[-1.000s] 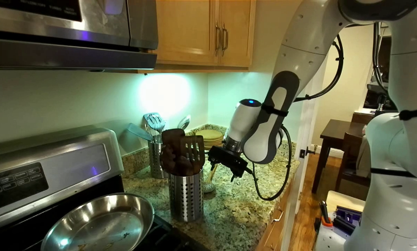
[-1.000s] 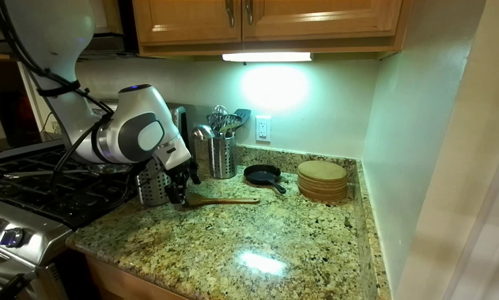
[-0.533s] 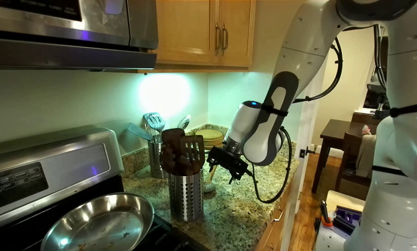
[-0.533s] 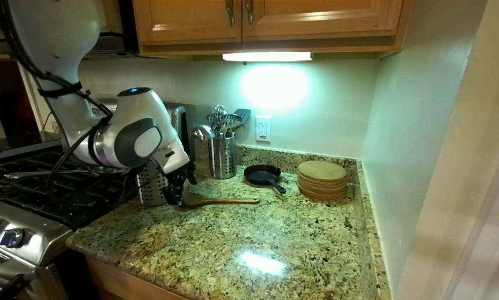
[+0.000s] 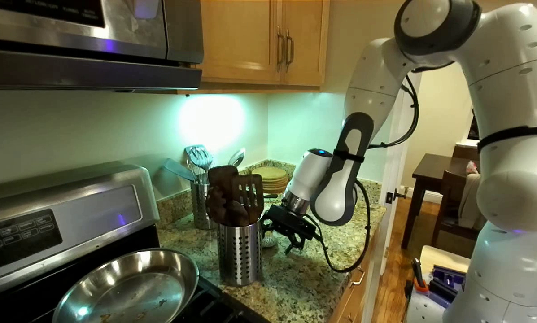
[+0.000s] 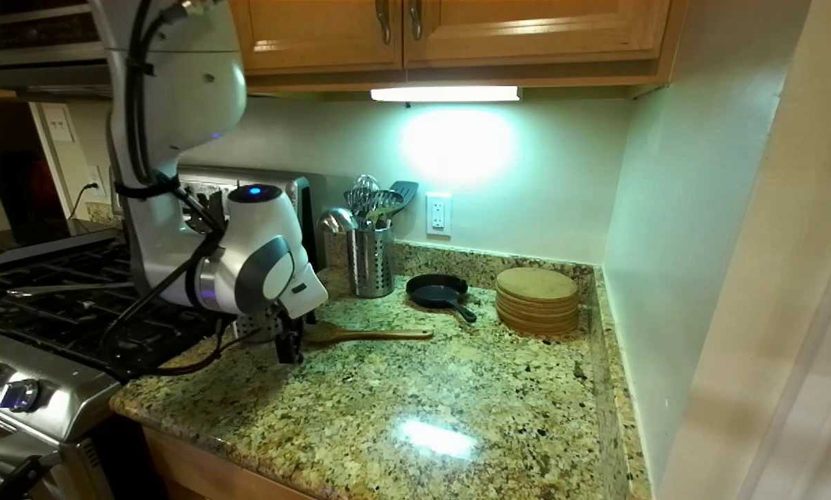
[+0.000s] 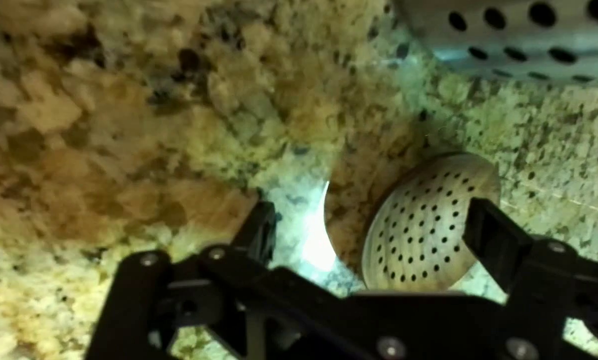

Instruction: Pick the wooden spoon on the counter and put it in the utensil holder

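Upright on the worktop [image 6: 359, 417], the perforated steel utensil holder [image 5: 240, 260] carries a crowded bunch of dark brown utensils [image 5: 223, 179], one with a slotted head. The wooden spoon [image 6: 380, 335] lies outside it, flat on the worktop, its pierced bowl [image 7: 431, 225] near the holder yet apart from it. In the wrist view the jaws stand spread to either side of that bowl, one crossing its edge; whether they touch it, I cannot tell. Another perforated container [image 6: 371, 267], near a small black skillet [image 6: 432, 292], holds a whisk [image 6: 366, 182], a grey spatula [image 6: 407, 191] and more. On the stove [image 5: 86, 215], a shiny frying pan [image 5: 129, 287] shows brownish spots on its bottom.
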